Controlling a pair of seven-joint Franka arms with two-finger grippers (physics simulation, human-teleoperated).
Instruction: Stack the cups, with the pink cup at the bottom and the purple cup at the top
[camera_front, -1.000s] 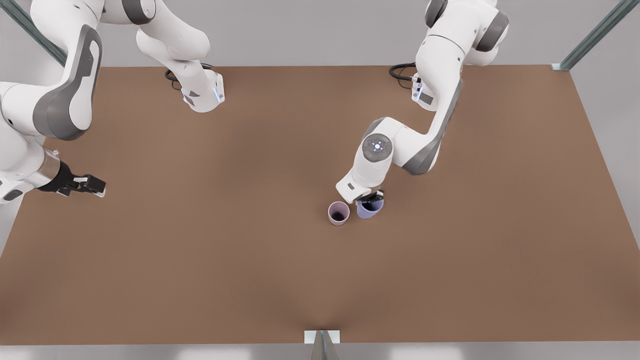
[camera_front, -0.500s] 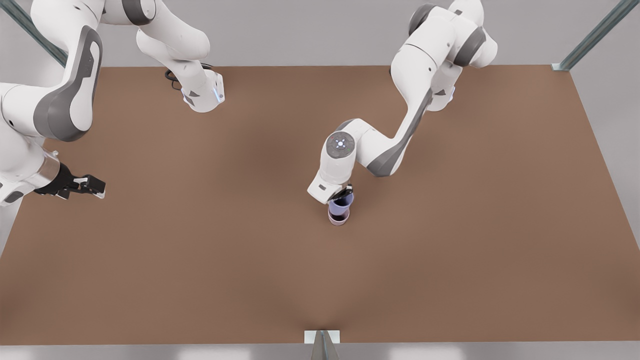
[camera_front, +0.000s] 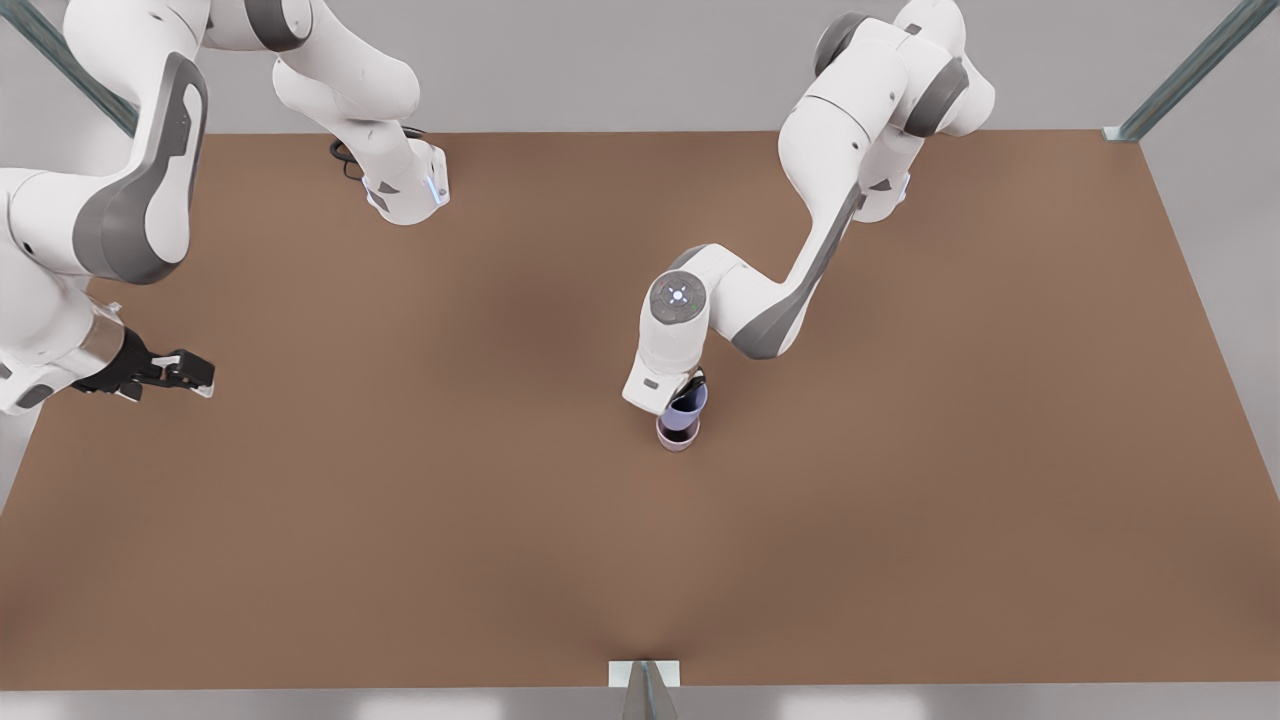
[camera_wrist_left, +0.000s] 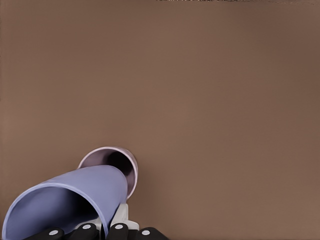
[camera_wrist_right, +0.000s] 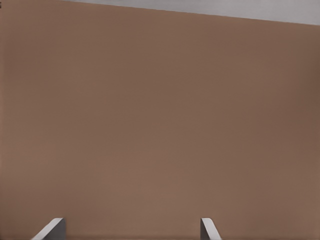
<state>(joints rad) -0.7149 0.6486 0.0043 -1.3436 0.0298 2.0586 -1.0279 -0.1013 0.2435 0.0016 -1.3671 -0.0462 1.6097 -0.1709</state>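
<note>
1. Brown matte table (camera_front: 420, 520) fills most of the front view, with grey floor beyond its far edge and metal frame posts in the upper corners.
2. Just right of the frame's centre, the pink cup (camera_front: 678, 441) stands upright on the table, only its lower rim peeking out.
3. Directly over it sits the purple cup (camera_front: 683, 411), tilted, its base at the pink cup's mouth; how deep it sits cannot be told.
4. In the left wrist view the purple cup (camera_wrist_left: 70, 202) lies low and left, with the pink cup's (camera_wrist_left: 131, 165) rim just behind its base.
5. The left gripper (camera_front: 688, 388) clamps the purple cup's rim, its fingers (camera_wrist_left: 120, 231) pinching the wall.
6. The right gripper (camera_front: 185, 375) waits at the front view's left edge, well apart from the cups, its pale fingertips (camera_wrist_right: 52, 229) spread wide over bare table.
</note>
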